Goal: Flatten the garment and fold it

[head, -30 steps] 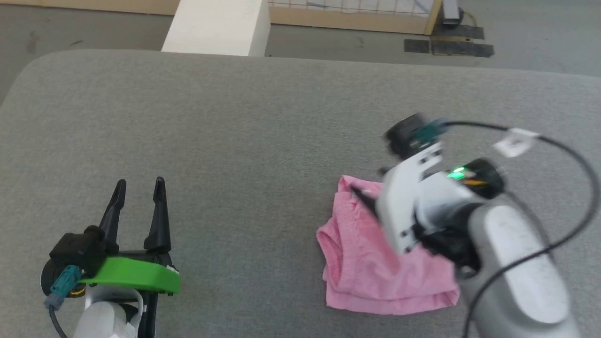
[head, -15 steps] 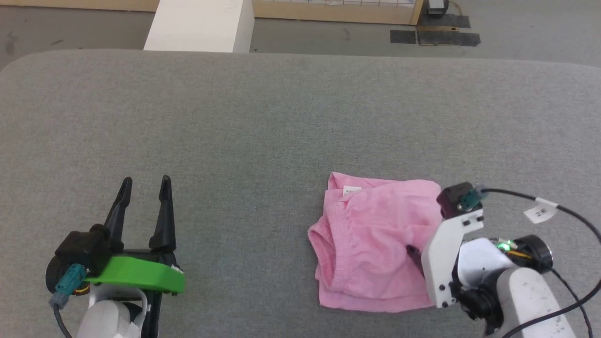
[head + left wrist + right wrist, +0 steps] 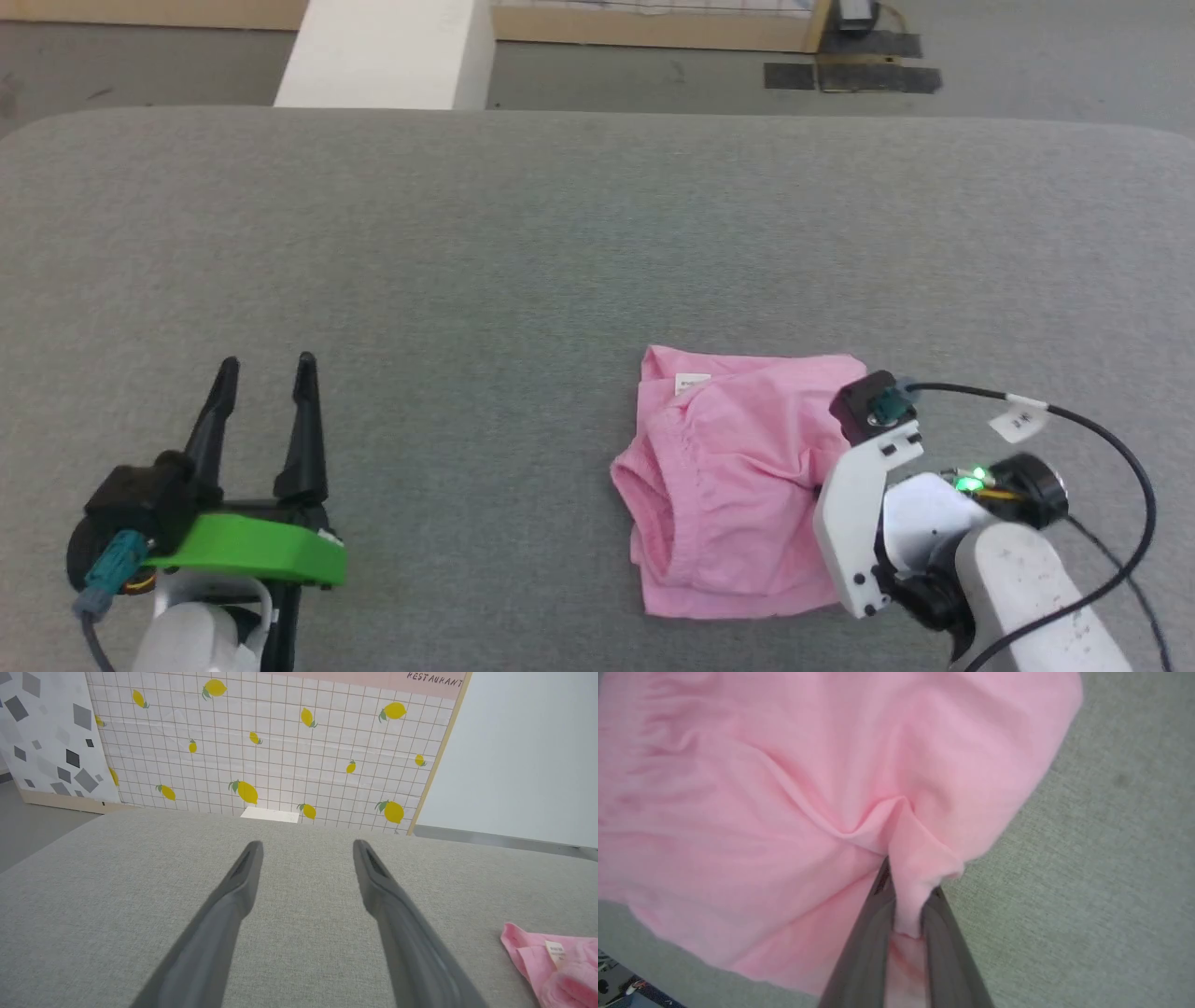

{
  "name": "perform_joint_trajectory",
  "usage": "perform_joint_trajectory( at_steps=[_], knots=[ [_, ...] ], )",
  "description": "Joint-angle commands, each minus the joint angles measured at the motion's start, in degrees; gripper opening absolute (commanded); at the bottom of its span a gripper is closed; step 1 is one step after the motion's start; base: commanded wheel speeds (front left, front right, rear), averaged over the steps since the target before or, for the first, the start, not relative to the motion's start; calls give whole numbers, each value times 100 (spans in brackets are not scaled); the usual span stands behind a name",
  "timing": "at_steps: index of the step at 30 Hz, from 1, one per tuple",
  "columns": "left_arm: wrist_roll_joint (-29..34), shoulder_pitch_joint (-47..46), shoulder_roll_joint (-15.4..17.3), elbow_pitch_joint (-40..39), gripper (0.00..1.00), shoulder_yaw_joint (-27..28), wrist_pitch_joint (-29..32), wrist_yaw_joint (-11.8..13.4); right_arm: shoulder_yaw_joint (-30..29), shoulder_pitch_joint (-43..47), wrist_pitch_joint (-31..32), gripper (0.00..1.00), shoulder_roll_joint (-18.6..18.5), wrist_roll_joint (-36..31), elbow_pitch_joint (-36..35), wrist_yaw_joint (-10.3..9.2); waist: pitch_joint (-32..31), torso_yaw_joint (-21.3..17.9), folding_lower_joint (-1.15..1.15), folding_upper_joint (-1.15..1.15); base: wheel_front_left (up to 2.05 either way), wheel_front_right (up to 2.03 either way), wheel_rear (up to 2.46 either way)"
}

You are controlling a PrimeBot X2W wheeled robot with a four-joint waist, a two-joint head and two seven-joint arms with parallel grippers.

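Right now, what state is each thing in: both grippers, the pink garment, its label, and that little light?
pink garment: bunched and creased on the grey padded surface, not flattened.
white label: exposed on top, near the pink garment's far left corner.
left gripper: open, empty, apart from the pink garment.
right gripper: shut on a pinched ridge of the pink garment.
green wrist light: lit.

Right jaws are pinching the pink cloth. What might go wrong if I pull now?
The right gripper pinches only a narrow ridge of the thin light pink fabric garment; it may slip free. It lies bunched, and the open left gripper stands apart from it, so a pull might drag the whole pile across the grey cloth surface.
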Motion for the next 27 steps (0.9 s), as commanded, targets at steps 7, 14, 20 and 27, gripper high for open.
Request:
perform_joint_trajectory(
  at_steps=[7, 14, 20, 27],
  knots=[
    [-30, 174, 158, -216, 100, 121, -27, -37, 1322, -966, 163, 0, -1381, 440, -109, -9, 339, -1397, 0, 44, 0, 0, 0],
    [-57, 144, 421, -463, 100, 133, -16, -37, 2016, -1766, 168, 0, -2138, 788, 28, -9, 716, -2351, 0, 44, 0, 0, 0],
    [-83, 268, 666, -835, 100, 269, 169, 4, 2173, -2376, -114, 0, -2332, 745, 458, -9, 1078, -2869, 0, 44, 0, 0, 0],
    [-104, 301, 913, -1308, 100, 363, 423, 15, 1685, -2706, -517, 0, -2282, 439, 1011, -9, 1564, -2895, 0, 44, 0, 0, 0]
  ],
)
